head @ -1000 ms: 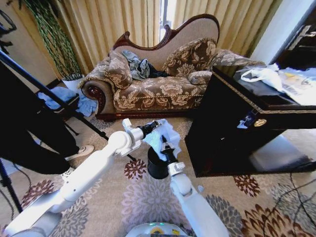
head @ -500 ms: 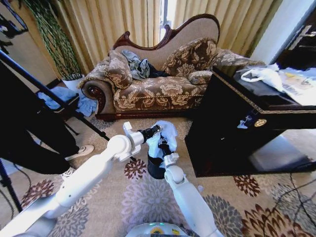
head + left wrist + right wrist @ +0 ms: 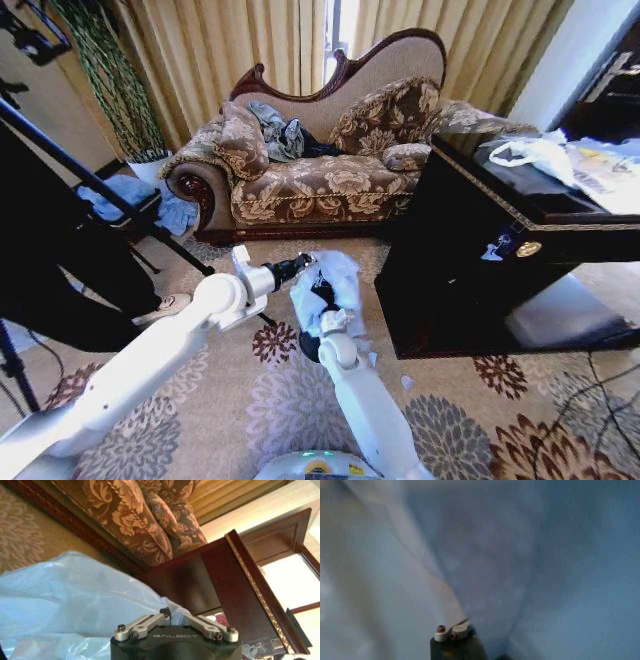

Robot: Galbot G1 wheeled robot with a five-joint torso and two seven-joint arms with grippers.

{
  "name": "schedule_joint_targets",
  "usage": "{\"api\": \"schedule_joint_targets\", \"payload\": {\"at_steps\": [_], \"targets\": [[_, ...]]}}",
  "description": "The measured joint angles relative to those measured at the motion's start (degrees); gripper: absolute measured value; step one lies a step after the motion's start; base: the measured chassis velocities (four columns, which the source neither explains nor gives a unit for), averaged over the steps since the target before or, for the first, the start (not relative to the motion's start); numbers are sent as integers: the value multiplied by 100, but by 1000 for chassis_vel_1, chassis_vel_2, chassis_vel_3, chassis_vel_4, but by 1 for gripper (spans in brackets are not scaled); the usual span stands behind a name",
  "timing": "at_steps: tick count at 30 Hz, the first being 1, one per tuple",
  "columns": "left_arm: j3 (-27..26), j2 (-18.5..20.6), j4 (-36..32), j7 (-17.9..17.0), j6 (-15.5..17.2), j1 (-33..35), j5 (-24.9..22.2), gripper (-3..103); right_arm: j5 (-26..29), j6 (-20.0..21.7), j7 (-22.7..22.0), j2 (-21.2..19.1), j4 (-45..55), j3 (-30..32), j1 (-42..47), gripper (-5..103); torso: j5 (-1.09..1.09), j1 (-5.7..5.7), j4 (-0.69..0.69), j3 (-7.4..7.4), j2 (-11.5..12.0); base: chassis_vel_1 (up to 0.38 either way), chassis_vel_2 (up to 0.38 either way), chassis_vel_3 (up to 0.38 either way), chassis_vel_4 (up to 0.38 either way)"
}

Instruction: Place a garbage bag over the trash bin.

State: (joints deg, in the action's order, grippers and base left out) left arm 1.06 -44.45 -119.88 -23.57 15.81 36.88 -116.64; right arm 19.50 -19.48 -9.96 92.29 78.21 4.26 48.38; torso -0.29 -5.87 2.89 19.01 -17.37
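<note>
Two tools meet at the thin crinkly pale blue-white translucent garbage bag [image 3: 333, 285], draped over the small black cylindrical trash bin [image 3: 309, 347] on the patterned carpet [image 3: 290, 400]. The left tool [image 3: 303, 264], its body lettered "GALBOT", pinches the bag's left edge. The right tool [image 3: 322, 292] sits inside the bag; I cannot tell its grip.

The garbage bag [image 3: 335, 285] is thin, crinkly translucent plastic with a soft sheen. At its six o'clock the trash bin [image 3: 311, 347] looks smooth and black. The left tool [image 3: 172, 615] has brushed metal links on a matt black housing. The sofa [image 3: 310, 180] is woven floral cloth; the cabinet [image 3: 470, 270] is glossy dark wood.
</note>
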Motion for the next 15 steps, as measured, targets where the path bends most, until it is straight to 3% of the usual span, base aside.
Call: {"api": "schedule_joint_targets", "payload": {"at_steps": [7, 9, 10, 12, 15], "targets": [[-138, 41, -158, 9, -14, 232, 34, 0, -420, -321, 62, -2, -301, 131, -242, 0, 0, 0, -1, 0, 0, 0, 0, 0, 0], [-202, 32, -201, 18, -23, 329, 75, 0, -582, -549, 56, -5, -409, 193, -303, 0, 0, 0, 0, 0, 0, 0, 0, 0, 0], [-261, 37, -245, 47, -27, 414, 118, 0, -735, -972, 12, -6, -589, 283, -382, 0, 0, 0, -1, 0, 0, 0, 0, 0, 0], [-268, 48, -254, 64, -27, 425, 132, 0, -831, -1089, -14, -7, -659, 331, -400, 0, 0, 0, -1, 0, 0, 0, 0, 0, 0], [-279, 107, -266, 265, -24, 481, 358, 0, -1672, -1248, -293, -10, -812, 536, -409, 0, 1, 0, 0, 0, 0, 0, 0, 0, 0]]}}
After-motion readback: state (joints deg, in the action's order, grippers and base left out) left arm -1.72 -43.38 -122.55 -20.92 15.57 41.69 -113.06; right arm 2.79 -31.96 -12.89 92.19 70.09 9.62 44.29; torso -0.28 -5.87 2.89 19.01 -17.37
